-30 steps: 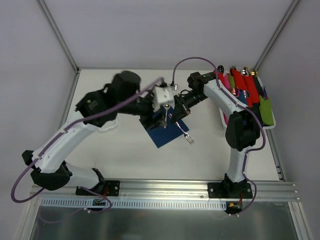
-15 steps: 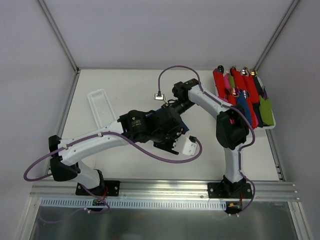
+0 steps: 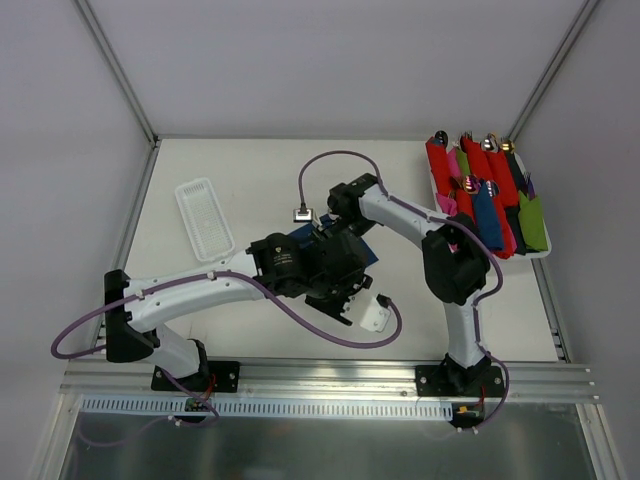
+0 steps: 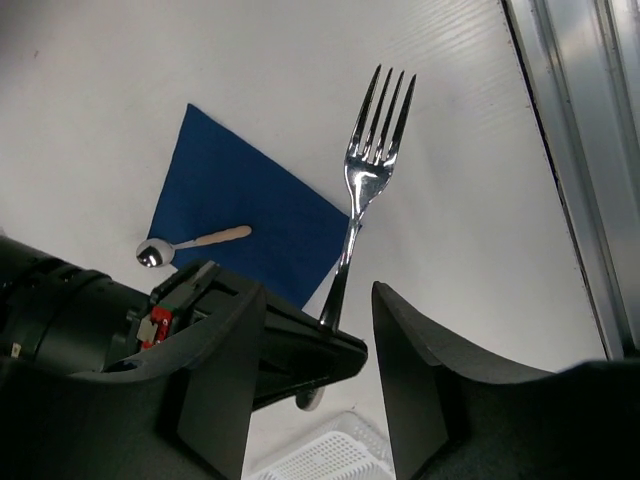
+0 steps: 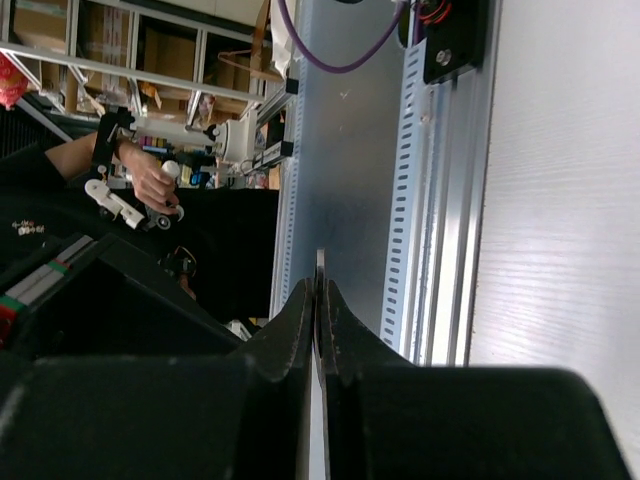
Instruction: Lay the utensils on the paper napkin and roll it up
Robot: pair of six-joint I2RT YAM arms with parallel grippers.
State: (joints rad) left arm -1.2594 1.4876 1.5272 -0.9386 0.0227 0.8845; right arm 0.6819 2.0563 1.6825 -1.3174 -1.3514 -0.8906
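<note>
Top view: left arm and right arm meeting over mid-counter, with a sliver of paper napkin showing beneath. White basket far left; tray of coloured rolls far right.

Left wrist: left end effector partly open, gripping nothing. Navy napkin flat on the counter, spoon lying on it, bowl just past one corner. Fork alongside the napkin's edge, handle pinched by the right end effector.

Right wrist: fingers clamped tight on the fork's thin handle. White print at far left, too small to read.
</note>
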